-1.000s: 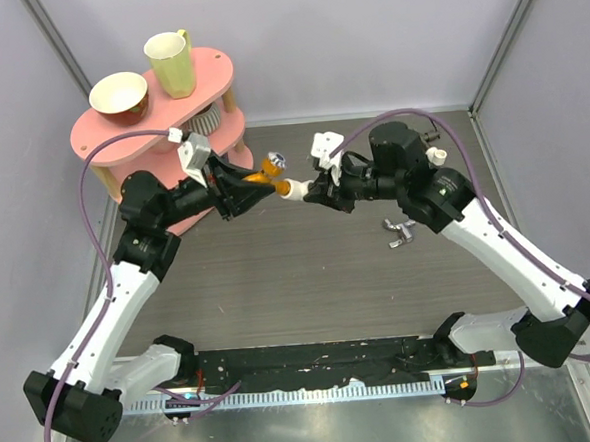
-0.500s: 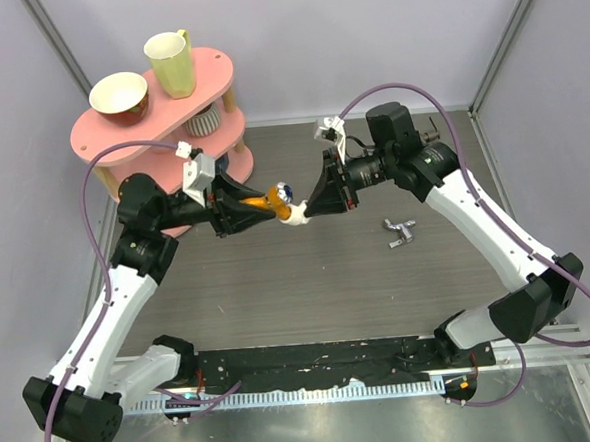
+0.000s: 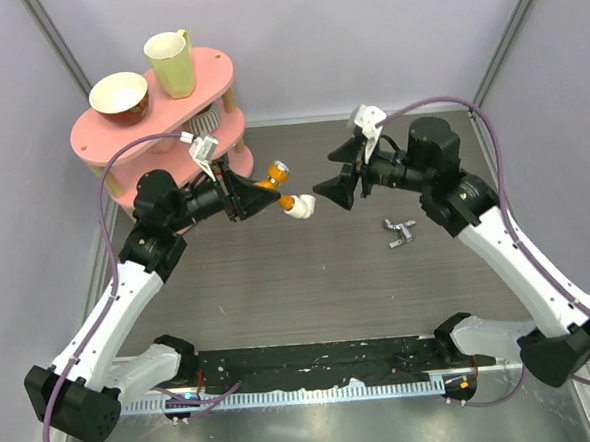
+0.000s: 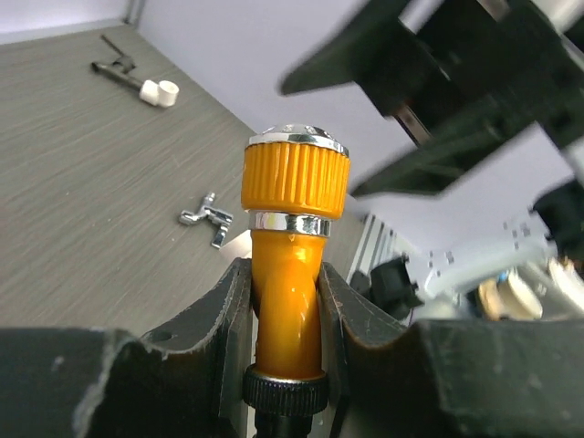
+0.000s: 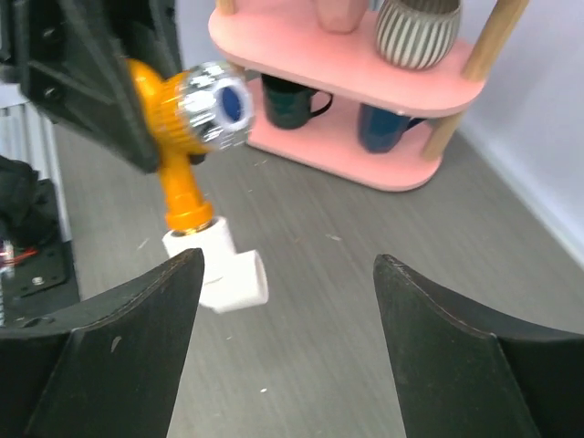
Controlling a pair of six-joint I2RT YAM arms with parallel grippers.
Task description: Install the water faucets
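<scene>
The left gripper [image 3: 249, 192] is clenched on the orange tap [image 3: 269, 186], with both fingers pressed against the sides of the tap body just below the ribbed collar. The tap is held in the air above the table [image 3: 279, 292], between the two arms. The silvery knob [image 3: 280, 169] points up and away from the left fingers.

The white pipe fitting [image 3: 300, 208] sits on the tap's outlet end and touches its orange collar. How far it is seated cannot be told.

The right gripper [image 3: 330, 174] stands with its fingers spread and grasps nothing. It lies near the assembly, on the fitting's right, and touches neither part.

In the top view, the axis from tap outlet to fitting runs from the left gripper toward the lower right. In the right wrist view, the fitting hangs low and left of the gap between the right fingers, with its open end turned toward them.

The right arm is judged the free one for any further turn or push on the fitting, and its gap needs to shift toward the fitting first
</scene>
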